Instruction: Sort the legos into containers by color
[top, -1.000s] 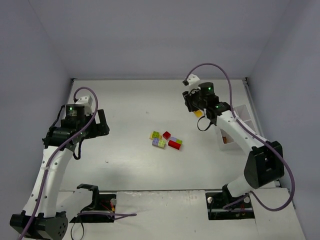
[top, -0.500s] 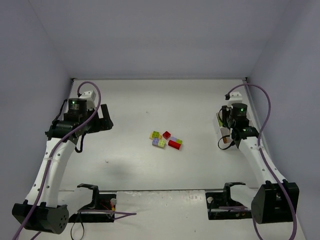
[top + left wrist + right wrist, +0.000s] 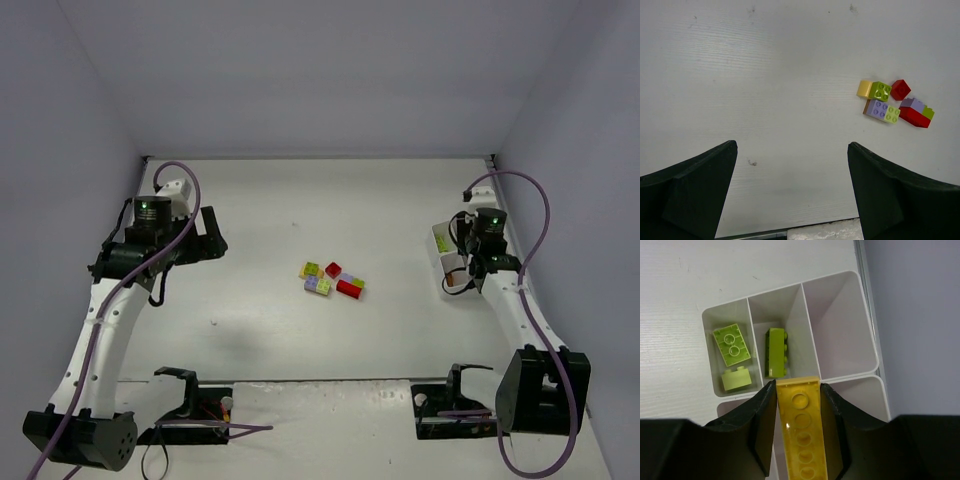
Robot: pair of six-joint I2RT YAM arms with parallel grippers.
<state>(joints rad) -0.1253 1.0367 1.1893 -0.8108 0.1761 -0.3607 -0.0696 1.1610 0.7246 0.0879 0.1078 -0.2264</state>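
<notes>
**Right pincer holds a yellow brick over the tray at the desk's right edge**

The right pincer (image 3: 797, 390) is closed narrowly on a long yellow brick (image 3: 800, 435), one finger on each long side. It hangs above the white tray (image 3: 840, 330). The tray sits close to the right edge of the desk (image 3: 270, 200), just beside the right wall (image 3: 570, 150), so there is little room on that side. Toward the centre the desk gives wide room.

In the tray, two lime bricks (image 3: 731, 344) lie in one compartment. One more lime brick (image 3: 775, 352) lies on its side in the next compartment.

The left pincer (image 3: 791, 170) is spread wide and holds nothing. It hangs over the left part of the desk, well apart from the loose legos (image 3: 332, 279). These lie in a tight group near the desk's centre: lime, red, lavender and yellow pieces, some touching.

Compared with one second ago, the right arm (image 3: 515, 300) has swung from the back-centre to the right, over the tray, with the yellow brick still in its grip. The left arm (image 3: 100, 320) moved only a little. The loose legos have not shifted.
</notes>
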